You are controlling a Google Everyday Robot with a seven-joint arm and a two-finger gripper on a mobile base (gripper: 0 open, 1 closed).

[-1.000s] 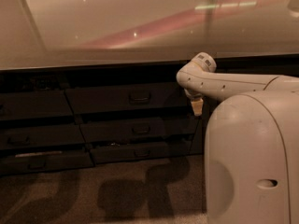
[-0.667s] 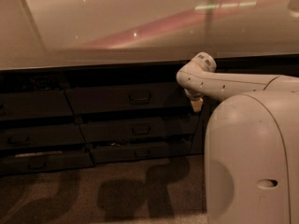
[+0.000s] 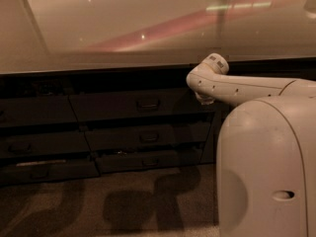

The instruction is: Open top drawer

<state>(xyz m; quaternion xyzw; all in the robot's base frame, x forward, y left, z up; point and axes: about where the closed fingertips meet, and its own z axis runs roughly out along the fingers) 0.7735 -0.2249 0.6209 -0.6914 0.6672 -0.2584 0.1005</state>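
spanning the upper half, a pale glossy countertop (image 3: 123,28) carries pinkish reflections. a rounded white robot body (image 3: 266,172) fills the lower right. under the counter edge sits the dark grey-brown top drawer (image 3: 108,106), its front level with the neighbouring fronts, above a shallower dark drawer (image 3: 118,138). a white jointed arm (image 3: 237,85) reaches left across its right end. a small rectangular pull handle (image 3: 148,104) marks its centre. the gripper (image 3: 204,100) shows only as a stub under the arm's bend, right of the handle and apart from it; its opening or hold cannot be told.
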